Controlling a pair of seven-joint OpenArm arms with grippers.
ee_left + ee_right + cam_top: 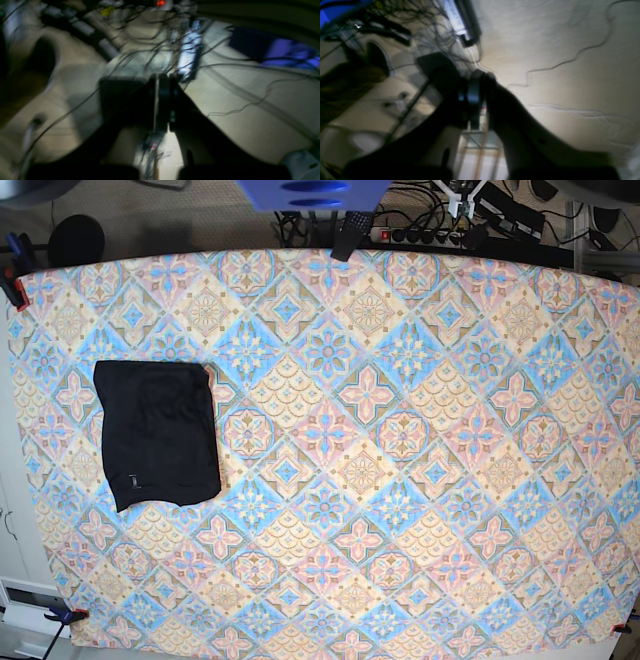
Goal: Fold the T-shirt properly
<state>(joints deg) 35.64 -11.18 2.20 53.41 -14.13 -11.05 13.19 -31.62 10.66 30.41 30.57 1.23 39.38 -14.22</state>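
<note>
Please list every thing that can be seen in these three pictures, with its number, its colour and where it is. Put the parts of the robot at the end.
T-shirt: one, black, folded into a rectangle, lying flat at the left of the table in the base view.
Tablecloth: one, patterned in pink, blue and cream, covering the whole table.
Clamps: at least three, red or blue, at the cloth's left and lower corners.
Power strip: one, black, on the floor behind the table's far edge.
Cables: many, dark, loose on the pale floor.
Blue object: one, at the top middle, beyond the table.
Left gripper: one, dark, fingers together, off the table, holding nothing visible.
Right gripper: one, dark, fingers together, likewise.
</note>
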